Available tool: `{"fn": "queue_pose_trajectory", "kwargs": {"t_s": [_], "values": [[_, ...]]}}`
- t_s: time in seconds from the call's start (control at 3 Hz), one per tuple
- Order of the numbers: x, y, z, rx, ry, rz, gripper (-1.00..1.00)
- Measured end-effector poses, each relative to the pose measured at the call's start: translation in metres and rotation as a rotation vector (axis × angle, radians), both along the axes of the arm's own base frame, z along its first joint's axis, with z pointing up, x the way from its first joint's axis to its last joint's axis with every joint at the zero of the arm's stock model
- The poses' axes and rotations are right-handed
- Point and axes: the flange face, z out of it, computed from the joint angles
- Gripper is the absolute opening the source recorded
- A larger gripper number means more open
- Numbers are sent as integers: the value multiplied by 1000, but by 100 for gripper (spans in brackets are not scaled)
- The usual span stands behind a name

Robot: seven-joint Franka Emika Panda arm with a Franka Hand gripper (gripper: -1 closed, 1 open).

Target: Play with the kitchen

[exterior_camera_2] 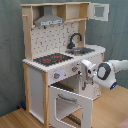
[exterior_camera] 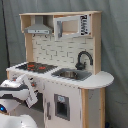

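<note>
Nearest my second exterior view, I see the oven door (exterior_camera_2: 70,102) swung sideways and open at the front of the kitchen (exterior_camera_2: 62,55), which stands on a wooden floor (exterior_camera_2: 112,112). Just above it, my end effector (exterior_camera_2: 84,76) sits at the front panel near the 2 knobs (exterior_camera_2: 56,76); it is open. Behind lie the black-red hob (exterior_camera_2: 52,59), the steel sink (exterior_camera_2: 84,50) and black faucet (exterior_camera_2: 75,40), then the grey hood (exterior_camera_2: 50,21).
</note>
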Motion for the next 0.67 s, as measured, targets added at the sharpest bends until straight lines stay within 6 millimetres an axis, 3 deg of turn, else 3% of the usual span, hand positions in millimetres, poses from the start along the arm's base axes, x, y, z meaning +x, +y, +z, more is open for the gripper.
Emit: {"fn": "queue_pose_trajectory", "kwargs": {"t_s": [0.67], "values": [[16, 16, -7, -49, 102, 27, 100]]}}
